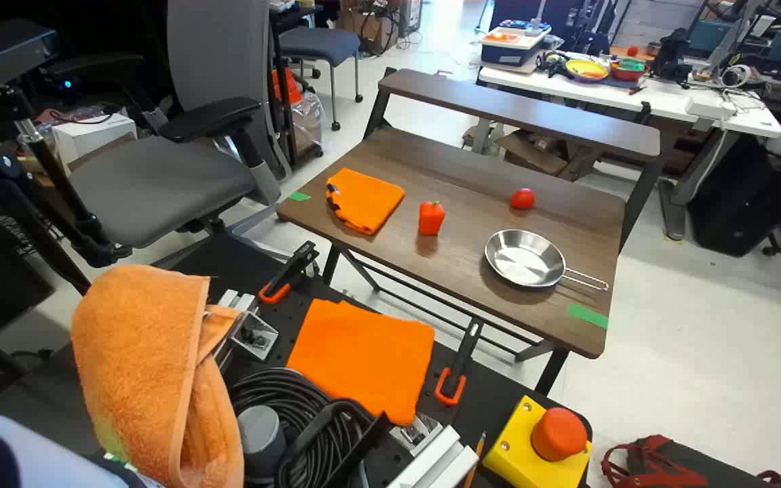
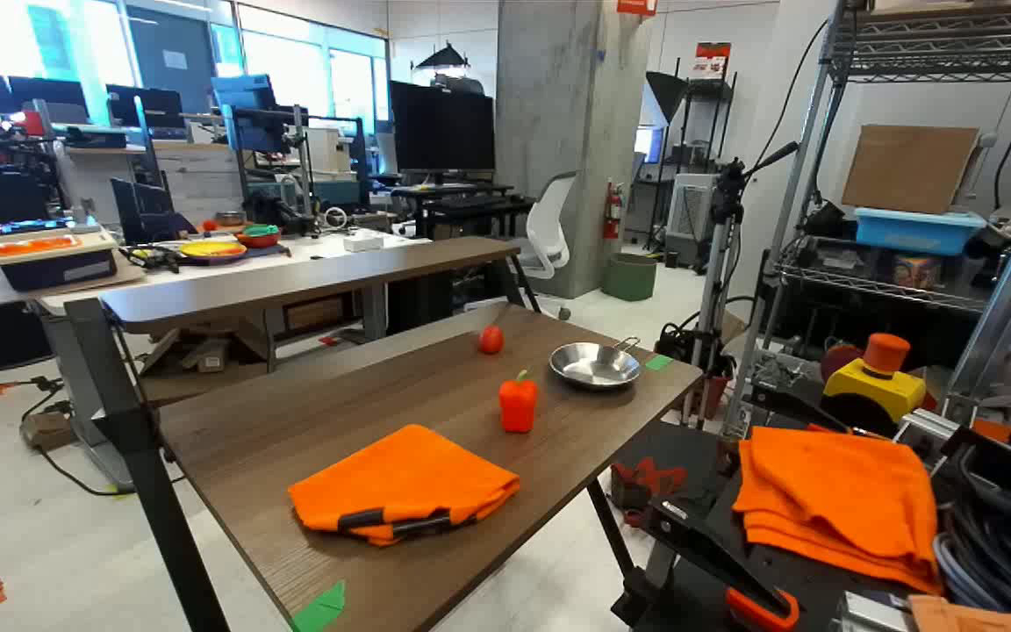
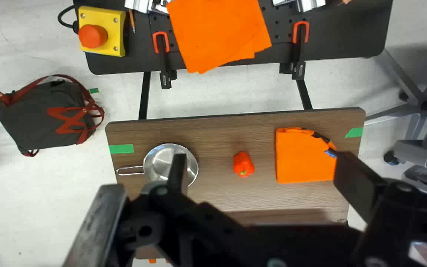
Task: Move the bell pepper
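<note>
Brown table [image 1: 458, 179] with orange cloth [image 1: 367, 200], bell pepper [image 1: 431, 219], round red object [image 1: 522, 198], metal pan [image 1: 525, 257], green tape [image 1: 588, 315].

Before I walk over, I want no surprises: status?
Tool open, empty. Pepper upright on table. Pan and folded cloth either side, neither touching it.

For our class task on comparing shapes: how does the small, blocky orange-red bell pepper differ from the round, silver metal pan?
The orange-red bell pepper stands upright and blocky; the silver metal pan lies low and round. The pepper is much narrower than the pan. On top the pepper carries a short green stem, while the pan has a wire handle at its side. Both rest on the brown tabletop.
</note>
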`<state>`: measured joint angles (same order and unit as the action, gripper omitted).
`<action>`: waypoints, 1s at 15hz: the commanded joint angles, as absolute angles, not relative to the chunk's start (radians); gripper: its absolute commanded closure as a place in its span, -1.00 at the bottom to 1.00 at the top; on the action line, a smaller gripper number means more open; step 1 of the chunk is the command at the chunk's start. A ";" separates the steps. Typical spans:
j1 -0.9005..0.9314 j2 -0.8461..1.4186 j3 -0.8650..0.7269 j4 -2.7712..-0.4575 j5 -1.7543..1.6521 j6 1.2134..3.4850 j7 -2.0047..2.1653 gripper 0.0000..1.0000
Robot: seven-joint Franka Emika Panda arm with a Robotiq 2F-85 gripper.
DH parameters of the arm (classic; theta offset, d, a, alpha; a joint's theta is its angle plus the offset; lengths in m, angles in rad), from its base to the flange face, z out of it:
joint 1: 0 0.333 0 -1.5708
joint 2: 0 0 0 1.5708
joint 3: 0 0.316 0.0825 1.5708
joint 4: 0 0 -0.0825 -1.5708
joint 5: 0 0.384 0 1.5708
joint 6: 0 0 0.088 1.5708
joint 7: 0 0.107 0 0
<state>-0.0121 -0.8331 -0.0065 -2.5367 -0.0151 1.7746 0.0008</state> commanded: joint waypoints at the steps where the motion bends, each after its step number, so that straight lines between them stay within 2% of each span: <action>1: -0.012 -0.832 -0.007 -2.533 -0.015 1.772 0.001 -1.00; 12: -0.012 -0.833 -0.007 -2.533 -0.015 1.772 0.001 -1.00; 15: -0.017 -0.775 0.018 -2.516 -0.014 1.819 0.045 -1.00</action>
